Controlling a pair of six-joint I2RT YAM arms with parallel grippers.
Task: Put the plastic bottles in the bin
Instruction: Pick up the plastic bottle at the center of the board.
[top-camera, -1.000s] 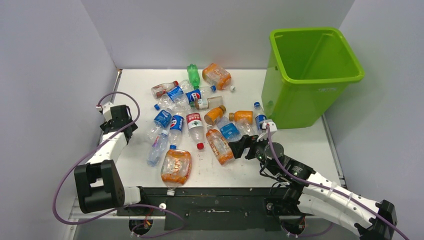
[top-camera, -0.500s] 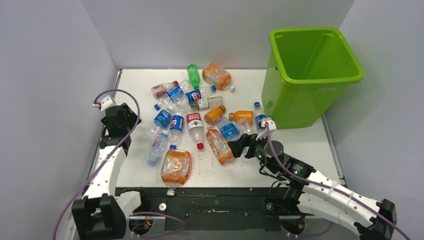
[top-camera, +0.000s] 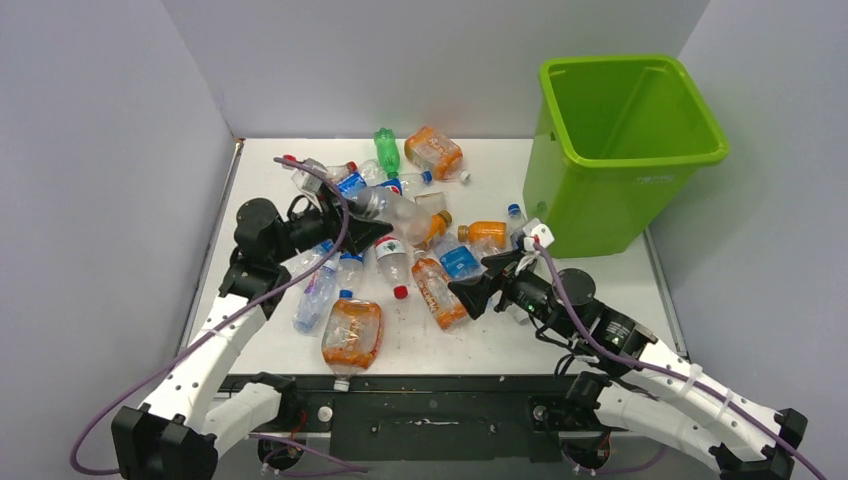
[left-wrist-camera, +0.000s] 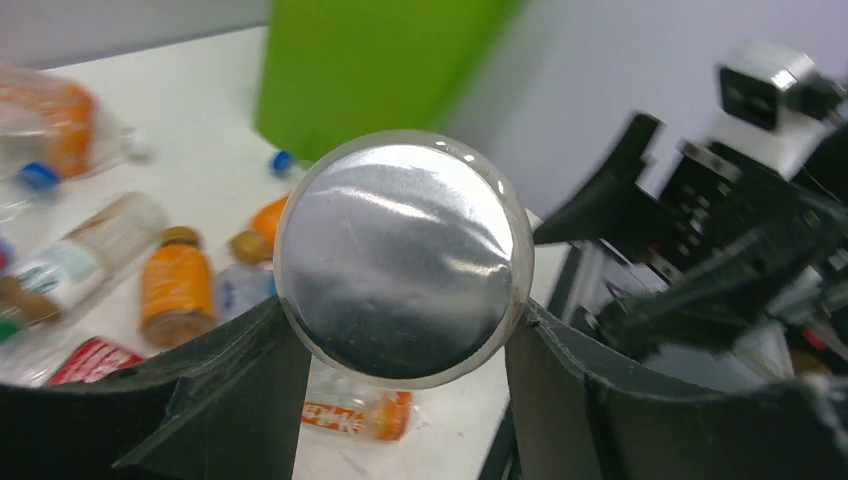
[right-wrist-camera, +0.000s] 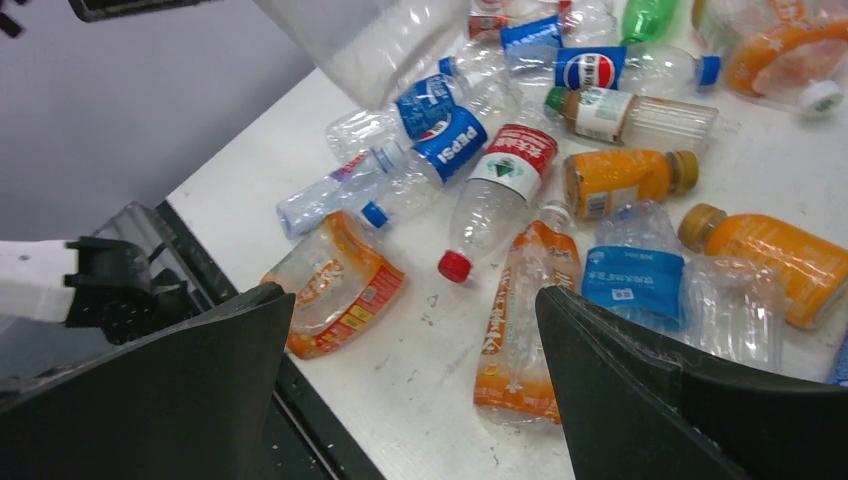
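Left claw (left-wrist-camera: 400, 315) clamped on a clear bottle (top-camera: 400, 210) held above the pile at centre frame, right claw (right-wrist-camera: 415, 300) spread wide and empty at lower centre, other bottles (top-camera: 390, 255) scattered on the table (top-camera: 480, 160), green bin (top-camera: 600, 210) upper right.

The left hand (top-camera: 368, 222) grips a clear bottle (top-camera: 398, 208) (tilted, above the other bottles (top-camera: 392, 256)), apart from the bin (top-camera: 600, 205).

Bright, even light is falling from above on the white desk (top-camera: 490, 160), leaving only soft, faint shadows. In the left wrist view, glare is streaking the base of the clear bottle (left-wrist-camera: 400, 255), and everything behind it is blurring.
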